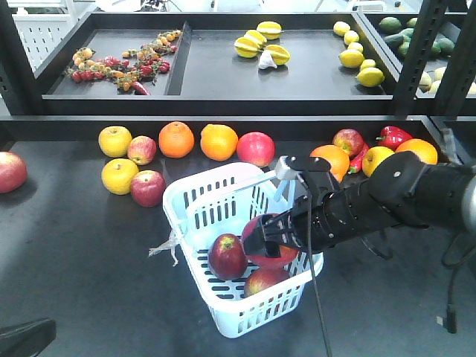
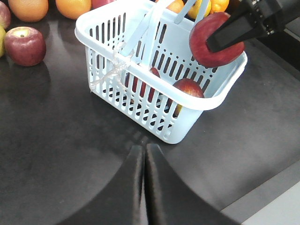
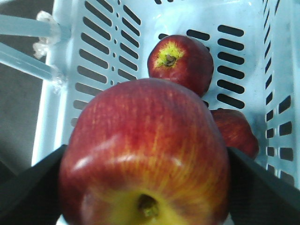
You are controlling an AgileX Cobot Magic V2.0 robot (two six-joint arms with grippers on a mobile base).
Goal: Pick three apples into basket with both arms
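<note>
The pale blue basket (image 1: 195, 195) stands on the dark shelf with two apples in it, one at the left (image 1: 226, 255) and one at the front (image 1: 265, 281). My right gripper (image 1: 269, 239) is shut on a third apple (image 1: 272, 251) and holds it just above the basket's right side. In the right wrist view this apple (image 3: 145, 154) fills the frame between the fingers, with both basket apples (image 3: 183, 61) below. In the left wrist view my left gripper (image 2: 144, 152) is shut and empty, in front of the basket (image 2: 213, 101), with the held apple (image 2: 213, 40) at the upper right.
Loose apples (image 1: 148, 187), oranges (image 1: 176, 139) and yellow fruits (image 1: 119, 175) lie behind and left of the basket. More fruit and red peppers (image 1: 392, 137) lie at the back right. An upper shelf holds starfruit, lemons and small fruits. Black frame posts stand at the sides.
</note>
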